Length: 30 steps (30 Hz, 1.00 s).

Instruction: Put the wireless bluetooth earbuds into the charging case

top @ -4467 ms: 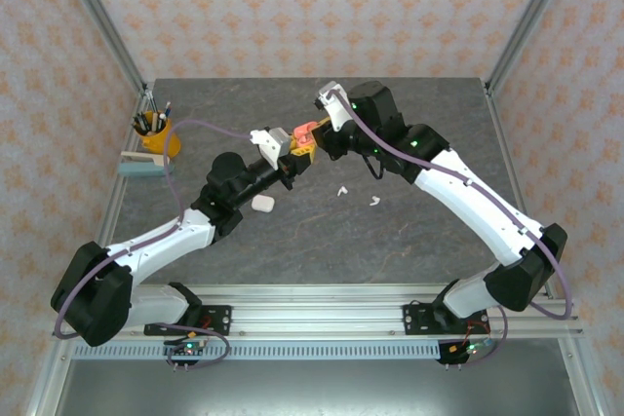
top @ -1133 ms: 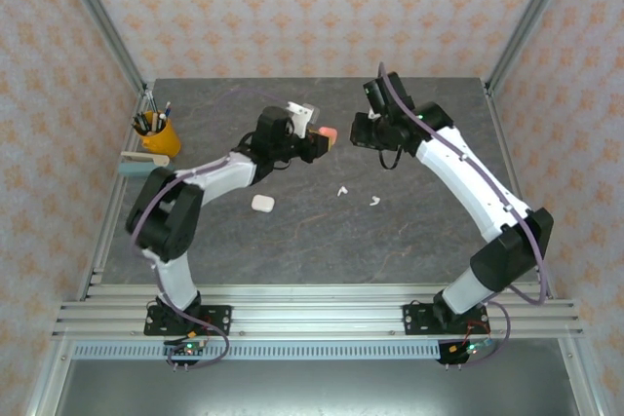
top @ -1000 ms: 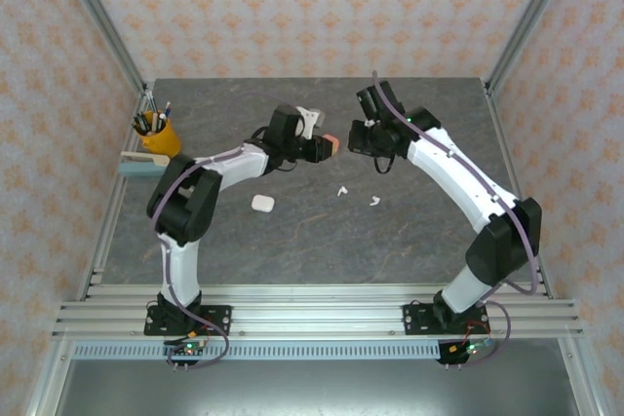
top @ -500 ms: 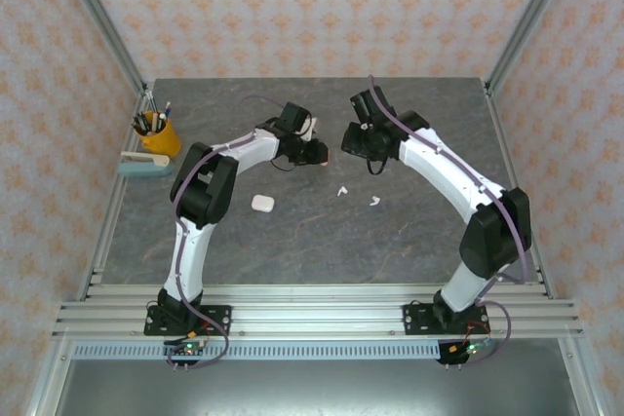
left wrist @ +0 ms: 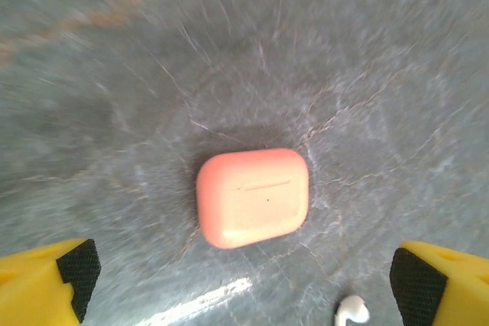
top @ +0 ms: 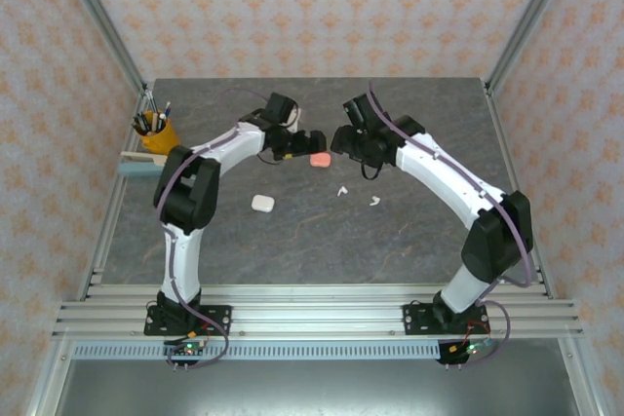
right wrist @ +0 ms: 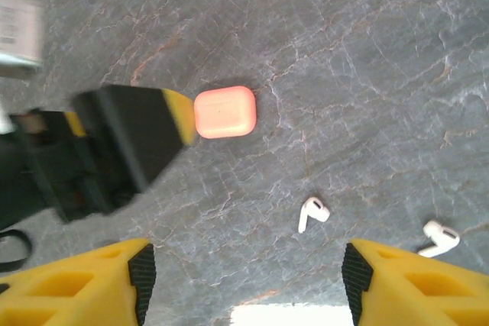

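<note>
Where the grey, veined worktop [top: 419,241] carries the items, both arms reach in toward its middle. The left hand [left wrist: 244,280] has its fingers wide apart and grips nothing; the right hand [right wrist: 244,276] is likewise apart and empty. A coral-pink case [left wrist: 254,197], rounded with its lid shut, lies flat below them. A white case [top: 261,203] sits well apart. Two white earbuds, one [right wrist: 312,212] near the other [right wrist: 438,237], both tiny and stemmed, lie loose on the worktop.
</note>
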### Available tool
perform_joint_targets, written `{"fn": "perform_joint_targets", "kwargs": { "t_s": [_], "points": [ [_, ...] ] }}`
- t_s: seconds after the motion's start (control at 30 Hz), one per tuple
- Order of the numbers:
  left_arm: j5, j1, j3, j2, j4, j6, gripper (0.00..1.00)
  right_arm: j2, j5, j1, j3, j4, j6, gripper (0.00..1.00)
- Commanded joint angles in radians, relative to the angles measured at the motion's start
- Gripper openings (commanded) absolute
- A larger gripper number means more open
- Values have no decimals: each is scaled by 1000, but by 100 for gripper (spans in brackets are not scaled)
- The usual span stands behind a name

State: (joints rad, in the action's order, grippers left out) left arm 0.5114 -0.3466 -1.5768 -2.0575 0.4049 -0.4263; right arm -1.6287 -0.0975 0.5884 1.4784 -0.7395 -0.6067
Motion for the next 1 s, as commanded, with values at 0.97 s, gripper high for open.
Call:
{"fn": "perform_joint_targets", "kwargs": {
  "t_s": [0.97],
  "points": [
    [-415, 455, 437, 678, 42, -216, 100, -902, 240, 423, 967, -400, -418, 98]
  ]
}}
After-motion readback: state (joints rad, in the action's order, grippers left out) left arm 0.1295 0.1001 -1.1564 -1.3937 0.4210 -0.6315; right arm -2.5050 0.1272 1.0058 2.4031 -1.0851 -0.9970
